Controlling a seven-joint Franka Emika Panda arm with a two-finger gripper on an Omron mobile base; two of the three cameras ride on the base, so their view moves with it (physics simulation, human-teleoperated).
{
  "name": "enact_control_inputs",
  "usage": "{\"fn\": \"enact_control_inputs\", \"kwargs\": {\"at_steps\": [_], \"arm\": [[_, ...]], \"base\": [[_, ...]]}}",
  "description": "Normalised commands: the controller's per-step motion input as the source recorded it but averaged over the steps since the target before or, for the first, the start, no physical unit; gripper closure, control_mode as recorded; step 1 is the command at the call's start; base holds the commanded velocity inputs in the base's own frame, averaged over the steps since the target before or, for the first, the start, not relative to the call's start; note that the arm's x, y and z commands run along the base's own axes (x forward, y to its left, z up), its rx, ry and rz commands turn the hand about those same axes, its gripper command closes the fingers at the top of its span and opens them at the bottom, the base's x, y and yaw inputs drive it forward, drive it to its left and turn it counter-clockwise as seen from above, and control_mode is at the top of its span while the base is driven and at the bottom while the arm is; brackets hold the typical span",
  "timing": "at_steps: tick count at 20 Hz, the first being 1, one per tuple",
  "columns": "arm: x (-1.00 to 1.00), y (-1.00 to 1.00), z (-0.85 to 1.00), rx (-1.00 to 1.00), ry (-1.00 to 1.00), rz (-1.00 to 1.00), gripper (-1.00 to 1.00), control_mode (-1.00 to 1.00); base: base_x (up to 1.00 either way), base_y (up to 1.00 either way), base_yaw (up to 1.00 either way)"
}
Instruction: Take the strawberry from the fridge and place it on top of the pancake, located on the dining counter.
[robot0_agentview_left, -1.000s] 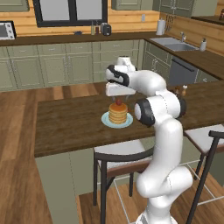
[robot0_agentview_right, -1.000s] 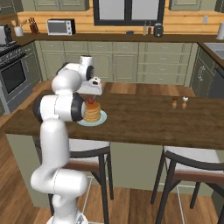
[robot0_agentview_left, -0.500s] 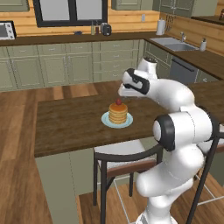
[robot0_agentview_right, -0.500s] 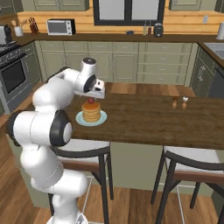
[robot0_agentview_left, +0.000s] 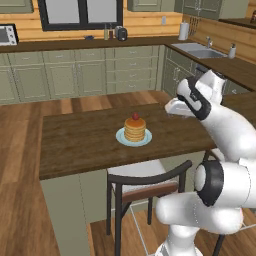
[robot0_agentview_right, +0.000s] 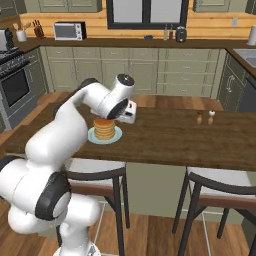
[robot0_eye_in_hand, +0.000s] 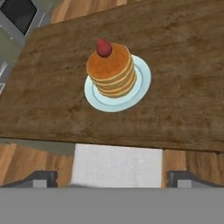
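Right of centre in the left base view, gripper (robot0_agentview_left: 172, 106) hangs over the dining counter (robot0_agentview_left: 85, 145), apart from the plate. Fingertips (robot0_eye_in_hand: 43, 176) sit far apart at the hand view's bottom corners: jaws spread wide, nothing between them. Pancake (robot0_eye_in_hand: 110, 70) stack sits upper centre of the hand view on its pale plate (robot0_eye_in_hand: 141, 85); strawberry (robot0_eye_in_hand: 103, 47) rests on the stack's top, near its upper-left edge. Left base view: berry (robot0_agentview_left: 135, 116) crowns the stack at frame centre. Dark chair (robot0_agentview_left: 147, 187) stands just below. Right base view: two small shakers (robot0_agentview_right: 205, 117) right of centre, well apart from the plate.
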Motion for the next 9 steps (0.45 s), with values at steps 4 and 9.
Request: {"fn": "enact_control_inputs", "kwargs": {"at_steps": [4, 9], "arm": [[-1.00, -0.52, 0.11, 0.03, -0.08, 0.10, -1.00, -1.00], [-0.95, -0.24, 0.02, 0.01, -0.12, 0.17, -1.00, -1.00]], "base": [[0.00, 0.00, 0.00], [0.00, 0.00, 0.00]]}}
